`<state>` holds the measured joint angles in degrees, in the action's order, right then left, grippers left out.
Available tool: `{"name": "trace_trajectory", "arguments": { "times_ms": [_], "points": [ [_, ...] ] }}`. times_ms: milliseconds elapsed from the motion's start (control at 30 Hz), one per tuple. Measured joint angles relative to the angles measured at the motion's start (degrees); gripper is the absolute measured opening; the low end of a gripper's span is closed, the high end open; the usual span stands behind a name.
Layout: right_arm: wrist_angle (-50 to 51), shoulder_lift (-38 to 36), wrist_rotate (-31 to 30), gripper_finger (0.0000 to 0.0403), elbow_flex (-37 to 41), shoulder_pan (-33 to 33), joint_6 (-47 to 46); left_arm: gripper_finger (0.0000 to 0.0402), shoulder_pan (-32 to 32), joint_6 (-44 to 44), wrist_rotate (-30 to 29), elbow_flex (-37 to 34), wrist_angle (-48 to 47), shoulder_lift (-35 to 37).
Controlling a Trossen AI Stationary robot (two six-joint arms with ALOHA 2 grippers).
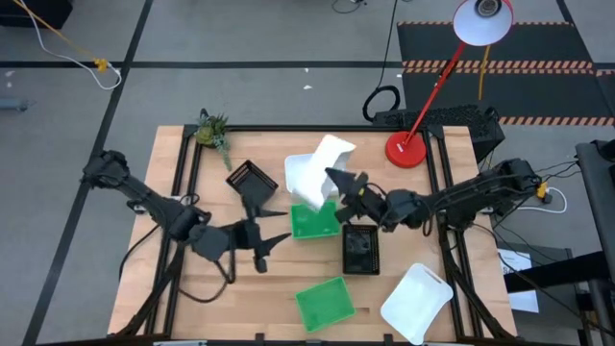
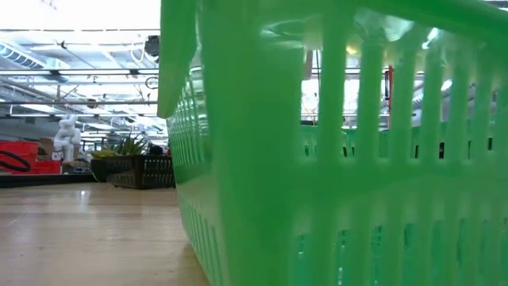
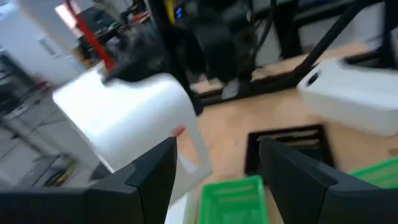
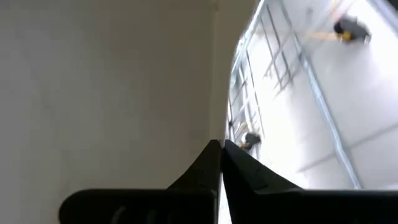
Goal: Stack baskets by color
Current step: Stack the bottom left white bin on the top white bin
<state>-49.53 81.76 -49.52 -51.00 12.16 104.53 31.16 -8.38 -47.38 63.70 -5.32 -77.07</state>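
Note:
My right gripper (image 1: 334,179) is shut on a white basket (image 1: 317,171), held tilted above the table's middle; in the left wrist view that white basket (image 3: 124,118) hangs beyond my open fingers. Beside it a green basket (image 1: 314,222) and a black basket (image 1: 360,250) rest on the table. Another black basket (image 1: 252,179) stands at the far left, a second green basket (image 1: 324,303) at the near edge, and a second white basket (image 1: 416,303) at the near right. My left gripper (image 1: 282,227) is open and empty, left of the middle green basket. My right gripper pinches the white basket by a side wall (image 4: 211,127) between its two shut fingers, coming from the table's right side. The basket is tilted and lifted off the table, partly over the far end of the middle green basket.
A red round lamp base (image 1: 406,150) stands at the far right corner, its arm reaching beyond the table. A small plant (image 1: 212,129) lies at the far left. The near green basket (image 2: 333,159) fills the low view. Bare wood lies at the near left.

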Motion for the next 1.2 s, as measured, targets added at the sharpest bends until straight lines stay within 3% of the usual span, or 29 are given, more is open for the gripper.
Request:
{"name": "trace_trajectory", "arguments": {
  "times_ms": [100,267,600,900,1200],
  "points": [
    [-0.18,0.0,0.0,0.0,0.0,-1.62,-4.34,0.0232,-1.02,-0.06,-3.43,-1.29,3.47,-2.71],
    [-0.14,0.0,-0.03,0.0,0.0,-3.34,-11.02,0.0232,-5.3,2.39,-4.23,-1.36,9.3,-8.34],
    [-0.1,0.0,-5.15,0.0,0.0,-3.89,-14.0,0.0227,-11.8,5.35,-8.22,-1.42,17.48,-13.75],
    [0.05,0.0,-7.69,0.0,0.0,-3.85,-20.04,0.0129,-13.89,6.8,-4.82,-1.42,18.09,-13.71],
    [0.89,0.0,-7.69,0.0,0.0,-3.34,-26.73,0.009,-16.08,4.01,-4.72,-1.42,18.79,-13.71]
  ]
}}
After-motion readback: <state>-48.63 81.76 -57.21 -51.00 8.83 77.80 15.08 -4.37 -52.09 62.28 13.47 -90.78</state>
